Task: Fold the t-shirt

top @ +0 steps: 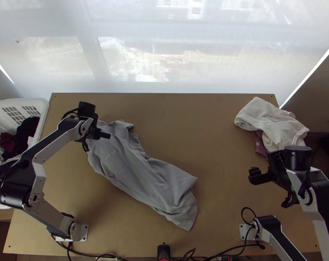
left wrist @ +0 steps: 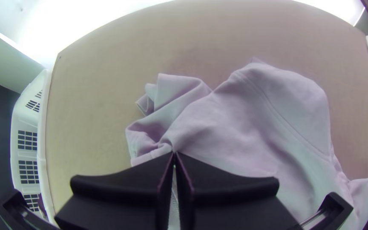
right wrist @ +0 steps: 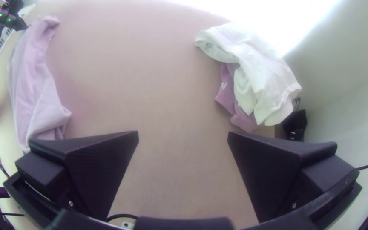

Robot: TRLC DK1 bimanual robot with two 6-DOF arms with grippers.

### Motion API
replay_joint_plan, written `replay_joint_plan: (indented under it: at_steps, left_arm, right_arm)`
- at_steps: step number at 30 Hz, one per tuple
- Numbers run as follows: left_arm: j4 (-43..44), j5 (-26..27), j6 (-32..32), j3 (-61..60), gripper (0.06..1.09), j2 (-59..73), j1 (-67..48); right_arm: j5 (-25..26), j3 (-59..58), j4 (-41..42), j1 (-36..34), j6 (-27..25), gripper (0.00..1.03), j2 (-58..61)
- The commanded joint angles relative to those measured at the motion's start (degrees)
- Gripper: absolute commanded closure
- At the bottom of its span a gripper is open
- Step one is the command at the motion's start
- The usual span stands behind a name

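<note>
Grey t-shirt [top: 142,174]: lies on the tabletop [top: 199,130] in a long, loose, rumpled strip, slanting from the far left down to the near middle; small lettering shows on the upward face; wrinkles run along its length, and the near end is wider, with a corner pointing toward the near edge
Left hand [top: 107,135]: at the shirt's far-left end; in the left wrist view the two black fingers are closed together, tips right at the creased cloth; whether they pinch any, I cannot tell
Right hand [top: 254,175]: over the right part of the tabletop, well apart from the shirt; fingers wide apart, nothing between them
White cloth [top: 268,119]: bunched near the far right corner, partly over a mauve cloth [top: 259,141]
White basket [top: 39,102]: just beside the tabletop's left edge; dark and red clothes [top: 25,132] inside
Cables [top: 234,251]: along the near edge
</note>
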Motion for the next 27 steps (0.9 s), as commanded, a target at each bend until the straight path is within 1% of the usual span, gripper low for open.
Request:
replay_joint_plan:
  at_steps: [1,6,17,22,25,27]
  left_arm:
    - [-1.9,-0.2,-1.8,2.8,1.05,-1.7,-2.0]
    - [-4.1,-0.2,-1.8,5.6,1.05,-5.6,-5.7]
    - [-10.5,0.2,-1.5,14.7,1.05,-8.2,-12.7]
    - [-13.3,0.3,-1.3,17.8,1.05,-8.9,-15.5]
    - [-14.4,0.4,-1.3,18.5,1.05,-10.4,-17.3]
    - [-14.9,1.5,-1.2,19.6,1.05,-11.9,-19.0]
  right_arm:
    - [0.0,-0.2,2.0,0.8,0.1,0.05,2.0]
    - [-0.4,0.3,3.0,0.9,0.2,0.05,3.4]
    - [-0.6,1.3,3.4,1.4,0.2,0.05,4.1]
    - [-1.0,5.2,4.3,5.0,0.2,0.05,7.5]
    - [-2.8,8.9,5.7,8.4,0.2,0.05,11.2]
    - [-3.3,11.2,7.0,10.2,0.2,0.05,13.9]
